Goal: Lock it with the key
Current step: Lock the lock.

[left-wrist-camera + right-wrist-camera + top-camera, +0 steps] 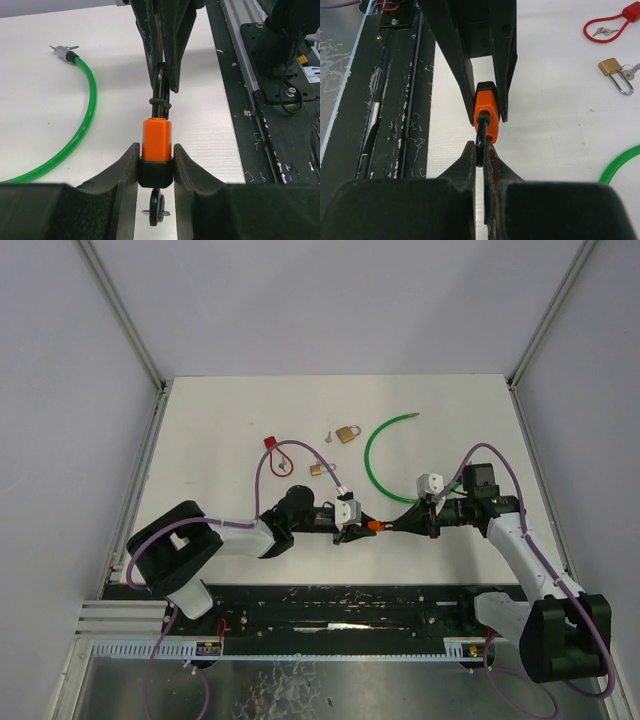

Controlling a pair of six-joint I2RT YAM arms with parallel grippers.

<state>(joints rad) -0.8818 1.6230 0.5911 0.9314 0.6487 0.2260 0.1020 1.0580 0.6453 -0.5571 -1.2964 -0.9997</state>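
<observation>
Across the white table (450, 420), two black-and-white arms reach inward from the near edge and meet just ahead of their bases: the left arm (230, 538) from the left, the right arm (515, 540) from the right.

Behind the meeting point lies a curved green plastic-coated cable (370, 455) with a metal tip at its far end. To its left is a red looped cable lock (272, 455) with small keys inside the loop. Between these two sit a brass padlock (347, 433) and a smaller brass padlock (316, 469), well apart from both pincers.

The small orange box-shaped padlock (156, 137) is held off the table between the arms. The left pincer (156, 165) is narrowed around the lock's body, one finger on each side of its dark lower end. The right pincer (480, 152) is pinched tight on the lock's black shackle (161, 82), its fingers nearly touching around the thin bar.

A small dark round piece (156, 210) with a thin ring sticks out of the padlock's base, between the left fingers. Whether it is the key, I cannot tell.
</observation>
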